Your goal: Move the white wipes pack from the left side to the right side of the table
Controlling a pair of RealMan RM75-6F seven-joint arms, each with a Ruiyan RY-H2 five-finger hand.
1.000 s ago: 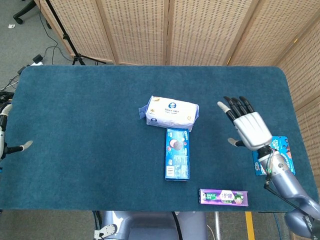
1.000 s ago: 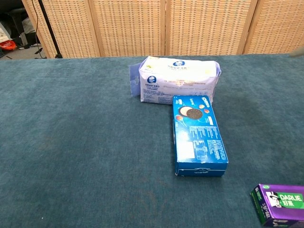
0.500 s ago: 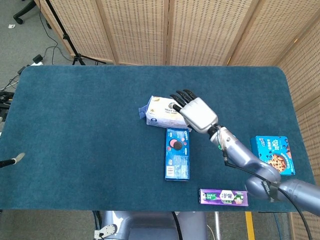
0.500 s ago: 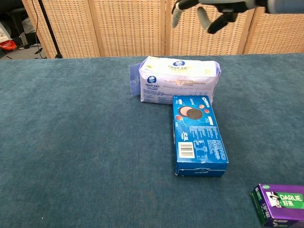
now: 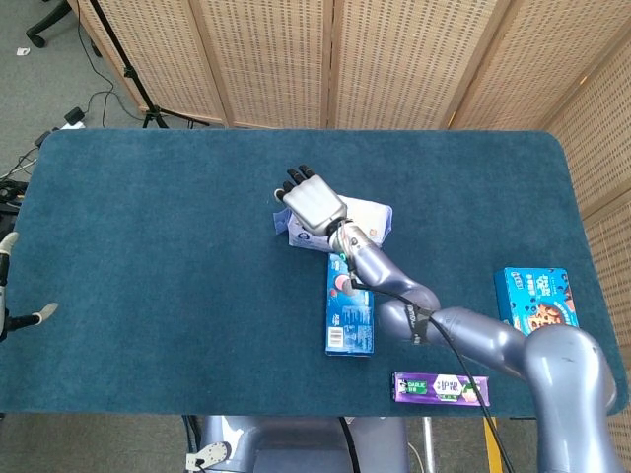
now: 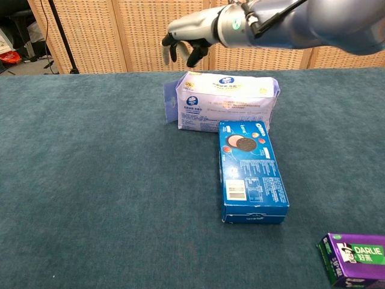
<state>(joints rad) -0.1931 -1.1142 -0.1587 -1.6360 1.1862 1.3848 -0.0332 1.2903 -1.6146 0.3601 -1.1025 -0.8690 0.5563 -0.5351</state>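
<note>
White soft plastic wipes pack lies mid-table beneath the right hand, fingers loosely spread, holding nothing; lower squarely before closing.

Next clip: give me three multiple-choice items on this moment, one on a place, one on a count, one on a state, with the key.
1. Where does the wipes pack lie?
A. against the cookie box's far end
B. on the toothpaste box
C. at the table's right edge

2. How many blue cookie boxes are on the table?
A. one
B. two
C. four

3. What is the right hand doing?
A. lifting the pack
B. hovering above the pack, holding nothing
C. pressing the toothpaste box

Key: 1 A, the cookie box abuts the pack in the chest view. 2 B, the head view shows another near the right edge. 3 B, a gap shows between the fingers and the pack.
</note>
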